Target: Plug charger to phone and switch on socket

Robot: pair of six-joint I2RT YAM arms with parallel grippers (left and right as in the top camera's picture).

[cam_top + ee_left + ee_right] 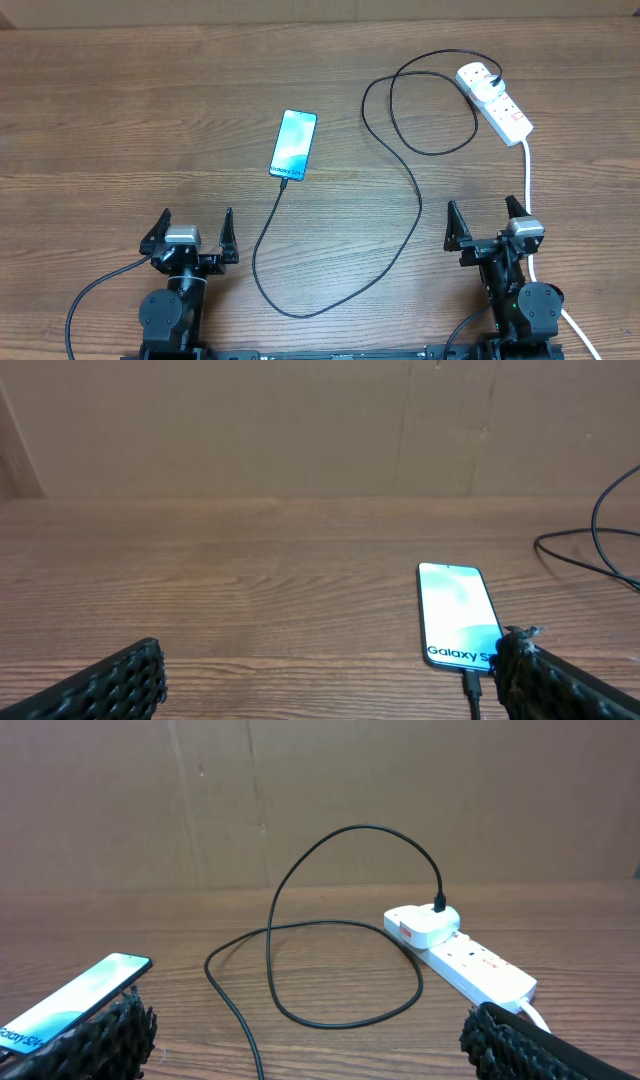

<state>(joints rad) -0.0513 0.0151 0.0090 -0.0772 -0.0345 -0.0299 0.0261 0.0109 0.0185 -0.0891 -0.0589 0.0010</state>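
On the wooden table [120, 120] we count one phone [294, 145], screen lit, left of centre. One charger [419, 205] runs from its lower edge in loops to a white adapter [478, 76] on the one socket [497, 100] at upper right. Along the bottom edge, the left gripper [195, 225] and right gripper [483, 215] are both spread wide and hold nothing. Brown cardboard [300, 420] backs the table.

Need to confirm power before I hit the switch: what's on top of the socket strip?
A white adapter sits on the far end of the socket, with the charger cable entering its top. The outlet under the adapter is covered, so the pins cannot be seen.
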